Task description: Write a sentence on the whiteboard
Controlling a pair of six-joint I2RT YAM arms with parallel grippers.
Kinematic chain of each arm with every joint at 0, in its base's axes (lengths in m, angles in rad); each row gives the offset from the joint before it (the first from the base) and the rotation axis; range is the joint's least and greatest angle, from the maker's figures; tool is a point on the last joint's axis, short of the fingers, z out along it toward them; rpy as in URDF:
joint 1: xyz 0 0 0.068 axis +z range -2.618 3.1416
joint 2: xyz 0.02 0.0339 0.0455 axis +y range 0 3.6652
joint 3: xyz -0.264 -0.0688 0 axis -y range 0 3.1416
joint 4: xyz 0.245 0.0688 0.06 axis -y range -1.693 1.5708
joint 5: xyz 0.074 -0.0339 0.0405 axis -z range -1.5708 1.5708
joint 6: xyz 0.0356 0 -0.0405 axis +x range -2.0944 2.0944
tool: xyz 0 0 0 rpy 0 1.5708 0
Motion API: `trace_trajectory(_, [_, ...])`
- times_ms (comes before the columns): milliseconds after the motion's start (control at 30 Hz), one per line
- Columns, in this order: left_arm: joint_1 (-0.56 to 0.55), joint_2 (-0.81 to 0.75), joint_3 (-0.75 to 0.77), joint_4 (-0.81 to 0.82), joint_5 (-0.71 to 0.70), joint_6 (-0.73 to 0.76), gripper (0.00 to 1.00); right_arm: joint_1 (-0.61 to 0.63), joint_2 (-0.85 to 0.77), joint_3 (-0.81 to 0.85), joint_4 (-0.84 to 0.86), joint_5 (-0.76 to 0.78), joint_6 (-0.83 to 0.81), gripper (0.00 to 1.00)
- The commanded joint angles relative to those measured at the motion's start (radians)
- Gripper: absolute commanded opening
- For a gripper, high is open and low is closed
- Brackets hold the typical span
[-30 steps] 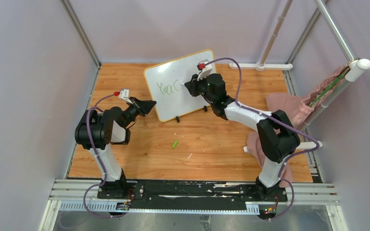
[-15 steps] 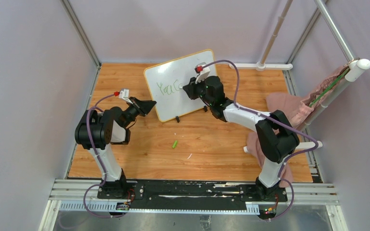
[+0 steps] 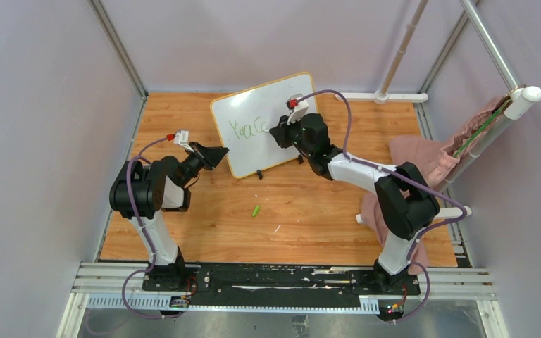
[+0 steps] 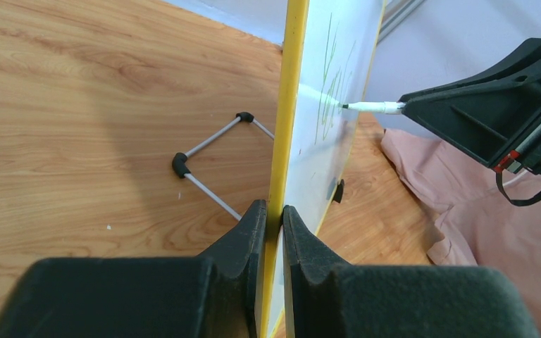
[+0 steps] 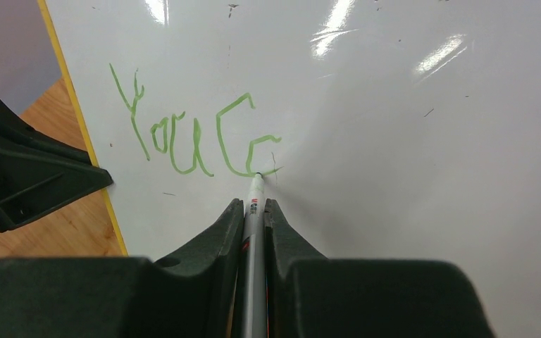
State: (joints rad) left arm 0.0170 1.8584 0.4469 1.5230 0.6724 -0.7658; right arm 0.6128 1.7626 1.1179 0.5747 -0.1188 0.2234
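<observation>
Sentence (image 5: 190,141) lengthened, marker (image 5: 254,197) tip pointing at whiteboard (image 5: 394,105).

The white whiteboard (image 3: 253,105) has a yellow rim and green sentence (image 5: 196,144); the wood-grain table (image 3: 310,204) is orange-brown, the cloth (image 3: 415,151) pink.

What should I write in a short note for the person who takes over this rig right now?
Left gripper: shut on the whiteboard, pinching its yellow side edge; the board stands propped at mid-table.
Right gripper: shut on the marker, tip touching the board.
Done: the sentence reads "You C" plus a half-formed next letter, in green.
Left to do: finish that word and the rest.
</observation>
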Motion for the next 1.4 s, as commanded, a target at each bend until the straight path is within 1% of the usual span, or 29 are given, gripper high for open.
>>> trace_trajectory(0, [-0.007, 0.019, -0.005, 0.026, -0.002, 0.021, 0.00, -0.030, -0.028, 0.010, -0.014, 0.047, -0.013, 0.00])
trace_trajectory(633, [-0.006, 0.019, -0.005, 0.026, 0.000, 0.022, 0.00, -0.040, 0.006, 0.094, -0.045, 0.033, -0.025, 0.00])
trace_trajectory(967, [-0.006, 0.021, -0.004, 0.027, 0.000, 0.021, 0.00, -0.036, 0.005, 0.049, -0.034, 0.016, -0.005, 0.00])
trace_trajectory(1367, [-0.006, 0.022, -0.004, 0.026, 0.001, 0.019, 0.00, -0.037, -0.023, -0.004, -0.036, 0.031, -0.010, 0.00])
